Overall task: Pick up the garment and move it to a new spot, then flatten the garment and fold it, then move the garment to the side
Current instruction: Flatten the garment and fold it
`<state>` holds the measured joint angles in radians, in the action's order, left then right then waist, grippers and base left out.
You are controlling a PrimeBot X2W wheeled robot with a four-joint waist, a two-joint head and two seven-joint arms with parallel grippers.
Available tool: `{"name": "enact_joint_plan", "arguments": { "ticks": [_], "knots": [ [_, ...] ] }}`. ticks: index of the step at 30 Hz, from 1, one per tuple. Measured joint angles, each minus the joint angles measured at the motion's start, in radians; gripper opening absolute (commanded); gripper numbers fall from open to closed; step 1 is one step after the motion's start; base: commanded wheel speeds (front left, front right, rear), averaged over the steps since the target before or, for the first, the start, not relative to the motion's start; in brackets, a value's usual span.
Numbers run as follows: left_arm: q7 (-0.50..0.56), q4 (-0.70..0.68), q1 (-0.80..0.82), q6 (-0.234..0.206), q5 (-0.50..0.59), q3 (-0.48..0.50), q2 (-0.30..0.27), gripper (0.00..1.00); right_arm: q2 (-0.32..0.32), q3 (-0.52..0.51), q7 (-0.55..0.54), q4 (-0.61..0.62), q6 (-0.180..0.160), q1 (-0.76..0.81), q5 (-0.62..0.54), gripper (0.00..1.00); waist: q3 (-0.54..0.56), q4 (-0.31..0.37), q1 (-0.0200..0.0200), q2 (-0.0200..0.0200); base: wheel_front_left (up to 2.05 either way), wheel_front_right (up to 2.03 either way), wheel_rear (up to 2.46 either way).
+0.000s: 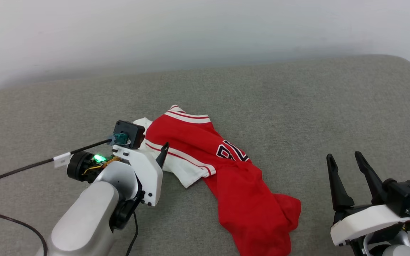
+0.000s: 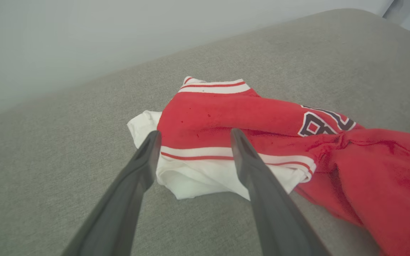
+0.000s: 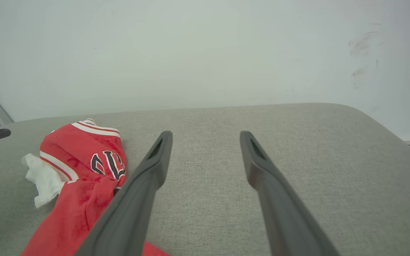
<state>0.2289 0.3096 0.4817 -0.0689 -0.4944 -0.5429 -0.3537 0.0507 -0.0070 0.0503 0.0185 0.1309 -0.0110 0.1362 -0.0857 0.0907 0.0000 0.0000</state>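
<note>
Red cloth, limp and crumpled, formed the near end of the jersey (image 1: 247, 199), which lay in a loose diagonal heap on the grey fabric-covered surface (image 1: 333, 106), between the two arms and closer to the left one. It looked light and wholly soft, so it would probably sag and trail from any single pinch and slip out of a shallow one. Nothing about it seemed fragile. The right gripper (image 1: 344, 155) stood well apart to the right of that near end, over bare surface, its fingers (image 1: 336, 185) spread wide and empty. The left gripper (image 2: 195, 134) was likewise spread wide with nothing held, and it pointed at the white short sleeve (image 1: 187, 174). In its wrist view the tips framed the sleeve's striped band, though I could not tell whether they touched the cloth. The doubled edge where sleeve met red body looked the firmest place to take hold, with a second hold farther along to stop the tail dragging. Past the sleeve the black, white-outlined lettering (image 1: 231, 152) was partly buried in a fold, and the striped trim (image 1: 187, 116) marked the far end. Only the garment's own folds and the black cable (image 1: 30, 165) trailing from the left wrist looked likely to get in the way. A pale wall (image 1: 190, 32) rose beyond.
</note>
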Motion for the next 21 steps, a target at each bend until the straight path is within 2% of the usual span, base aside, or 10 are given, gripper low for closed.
{"name": "enact_joint_plan", "arguments": {
  "ticks": [3, 6, 14, 15, 17, 18, 21],
  "knots": [
    [0.139, 0.066, 0.038, 0.047, -0.024, -0.039, -0.008, 1.00, 0.000, 0.006, 0.013, -0.017, 0.000, -0.007, 0.015, 1.00, -0.035, 0.033, 0.0000, 0.0000, 0.00, 0.00, 0.00],
    [0.236, 0.117, 0.066, 0.071, -0.042, -0.057, -0.016, 1.00, 0.000, 0.018, 0.026, -0.030, 0.000, -0.026, 0.023, 1.00, -0.062, 0.057, 0.0000, 0.0000, 0.00, 0.00, 0.00],
    [0.420, 0.218, 0.131, 0.123, -0.090, -0.086, -0.025, 1.00, 0.000, 0.041, 0.055, -0.075, 0.000, -0.063, 0.052, 1.00, -0.122, 0.115, 0.0000, 0.0000, 0.00, 0.00, 0.00],
    [0.440, 0.226, 0.139, 0.130, -0.098, -0.086, -0.024, 0.63, 0.000, 0.044, 0.058, -0.079, 0.000, -0.066, 0.055, 1.00, -0.125, 0.122, 0.0000, 0.0000, 0.00, 0.00, 0.00],
    [0.470, 0.236, 0.146, 0.134, -0.117, -0.085, -0.023, 0.14, 0.000, 0.043, 0.064, -0.090, 0.000, -0.067, 0.058, 1.00, -0.130, 0.130, -0.0001, 0.0000, 0.00, 0.00, 0.00],
    [0.476, 0.239, 0.150, 0.139, -0.119, -0.086, -0.023, 0.00, 0.000, 0.042, 0.065, -0.094, 0.000, -0.067, 0.059, 1.00, -0.130, 0.131, -0.0001, 0.0000, 0.00, 0.00, 0.00],
    [0.451, 0.239, 0.148, 0.144, -0.118, -0.097, -0.014, 0.00, 0.000, 0.033, 0.070, -0.105, 0.000, -0.069, 0.059, 1.00, -0.123, 0.126, 0.0000, 0.0001, 0.00, 0.00, 0.00]
  ]
}}
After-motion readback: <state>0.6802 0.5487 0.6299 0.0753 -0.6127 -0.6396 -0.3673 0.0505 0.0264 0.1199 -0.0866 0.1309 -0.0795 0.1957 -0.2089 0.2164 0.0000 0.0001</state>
